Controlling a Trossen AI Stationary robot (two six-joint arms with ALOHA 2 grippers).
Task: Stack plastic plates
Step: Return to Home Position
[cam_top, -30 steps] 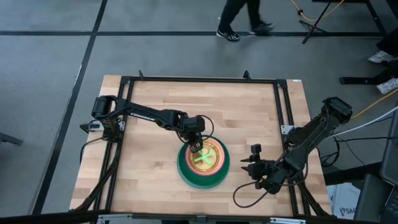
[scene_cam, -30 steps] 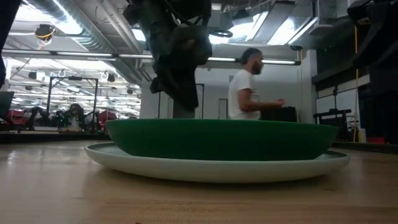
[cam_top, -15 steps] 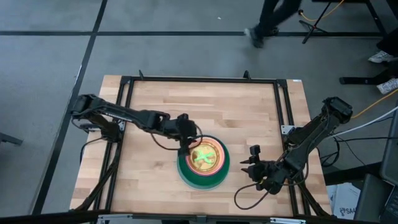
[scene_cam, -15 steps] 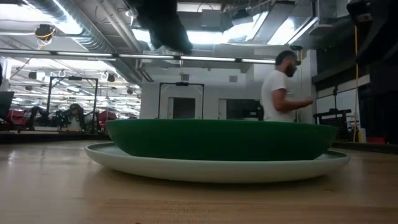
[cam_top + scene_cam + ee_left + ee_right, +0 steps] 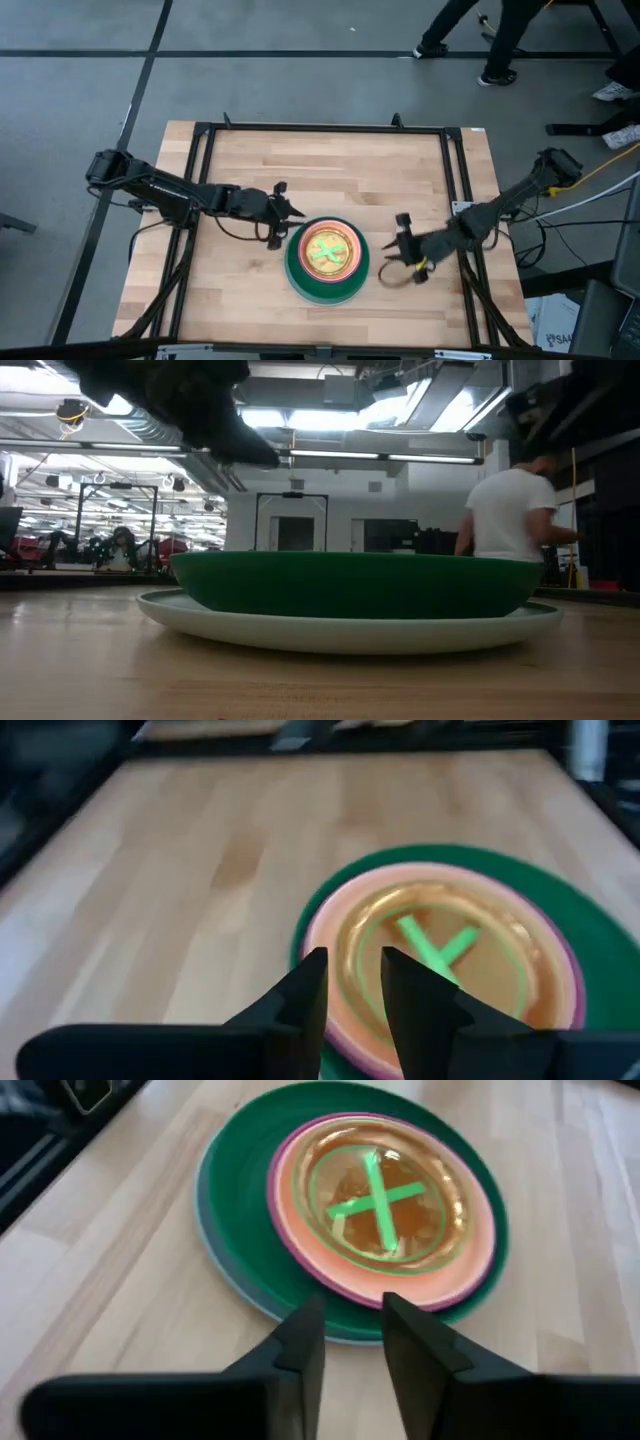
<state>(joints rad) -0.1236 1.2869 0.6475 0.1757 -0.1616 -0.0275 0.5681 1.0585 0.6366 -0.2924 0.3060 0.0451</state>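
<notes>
The left tool (image 5: 296, 212) hangs just off the left rim of the plate stack (image 5: 327, 260), pointing toward it. In the left wrist view its two dark fingers (image 5: 305, 995) are drawn close, with only a narrow slit between them and nothing gripped. The stack lies just beyond their tips.

The right tool (image 5: 392, 245) sits on the other side, near the stack's right rim but apart from it, also facing the plates. Its fingers (image 5: 300, 1345) are likewise close together with a thin gap and hold nothing. The stack lies ahead of them, not touching.

All the plates in view are nested in one pile on the wooden worktop (image 5: 250, 160), between the two tools and toward the near edge. From the bottom up, the right wrist view shows:
- a light blue plate (image 5: 212, 1245), only a thin crescent of it visible
- a dark green plate (image 5: 235, 1175)
- a magenta rim (image 5: 277, 1220)
- a peach plate (image 5: 300, 1245)
- a translucent orange plate (image 5: 380, 1205), marked with a green cross, on top

I cannot tell whether other plates lie hidden among these.

In the low view only the dark green plate (image 5: 350, 585) and the pale plate under it (image 5: 350, 632) show. A dark part of an arm (image 5: 180, 400) hangs overhead. Behind, a person in a white shirt (image 5: 510, 510) stands in the room.
</notes>
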